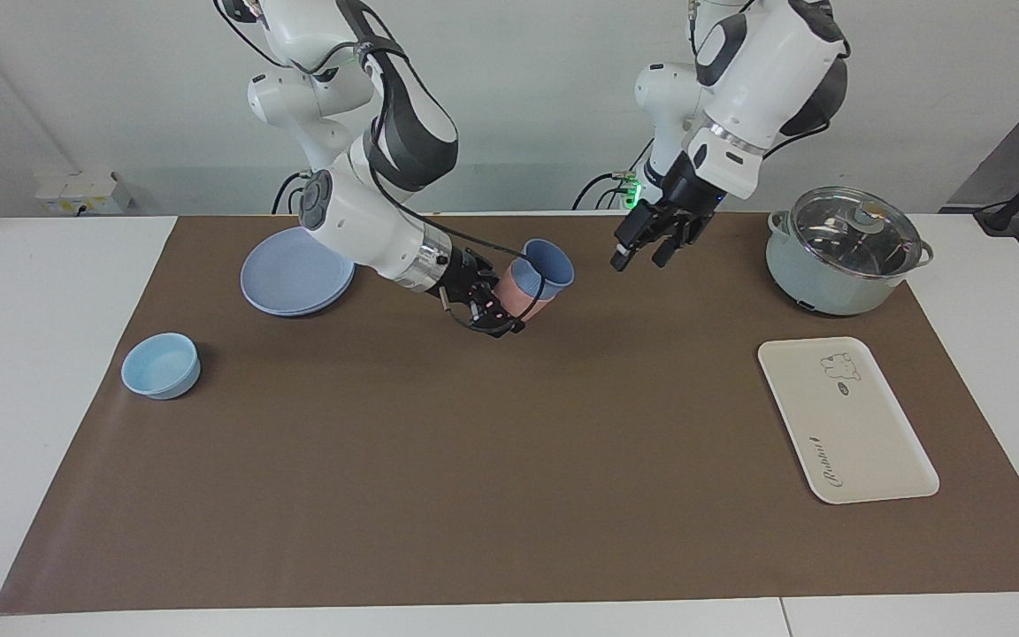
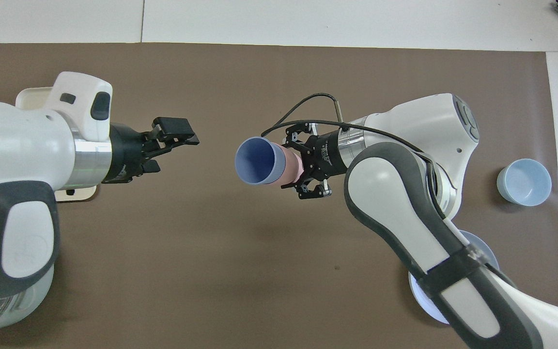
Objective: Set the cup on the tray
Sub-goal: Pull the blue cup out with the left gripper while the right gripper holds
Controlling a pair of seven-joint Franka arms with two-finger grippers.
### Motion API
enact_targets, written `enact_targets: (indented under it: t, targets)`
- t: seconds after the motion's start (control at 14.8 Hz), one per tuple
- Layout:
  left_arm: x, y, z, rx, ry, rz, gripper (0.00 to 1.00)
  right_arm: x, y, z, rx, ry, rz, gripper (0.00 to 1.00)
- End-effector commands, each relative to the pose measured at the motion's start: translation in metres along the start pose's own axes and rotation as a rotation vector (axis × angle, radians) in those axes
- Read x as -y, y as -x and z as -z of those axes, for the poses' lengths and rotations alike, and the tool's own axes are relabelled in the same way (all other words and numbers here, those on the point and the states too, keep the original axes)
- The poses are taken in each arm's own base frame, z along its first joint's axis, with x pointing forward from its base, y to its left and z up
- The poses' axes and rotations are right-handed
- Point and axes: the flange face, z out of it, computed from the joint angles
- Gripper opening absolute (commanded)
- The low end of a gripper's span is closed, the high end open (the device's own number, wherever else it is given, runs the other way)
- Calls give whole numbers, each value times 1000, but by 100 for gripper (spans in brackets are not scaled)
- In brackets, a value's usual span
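The right end effector (image 1: 509,311) was clamped on a pink cup (image 1: 518,296) with the periwinkle-blue ribbed plastic tumbler (image 1: 547,265) nested inside, tilted in the air above the table (image 1: 474,460). Light, stiff, slippery, I reckoned; best taken by its rim. The left end effector (image 1: 644,252) hovered open beside it, well apart from the cream-white rectangular tray (image 1: 863,442).
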Motion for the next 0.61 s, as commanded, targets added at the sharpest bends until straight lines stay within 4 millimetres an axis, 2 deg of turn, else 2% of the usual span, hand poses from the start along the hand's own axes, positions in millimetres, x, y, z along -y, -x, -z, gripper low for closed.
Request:
enact_targets:
  t: [0.0,0.14,0.2,0.34,0.41,0.47,0.54]
  targets:
    - [-7,26,-2,3,66,43,100,-1,4,8,18,-19,-17,0]
    - [-15,39,-12,10,70,32,95,0,4,8,18,-21,-18,0]
    - [-22,46,-24,12,75,28,88,0,4,8,18,-21,-18,0]
    - [-26,45,-46,5,77,32,74,0,4,8,18,-22,-19,0]
    - [-25,43,-48,4,76,34,60,0,4,8,19,-22,-22,0]
    - [-25,42,-54,11,68,37,33,0,4,9,19,-23,-23,0]
    - [-25,42,-54,10,69,38,0,0,4,9,19,-23,-31,0]
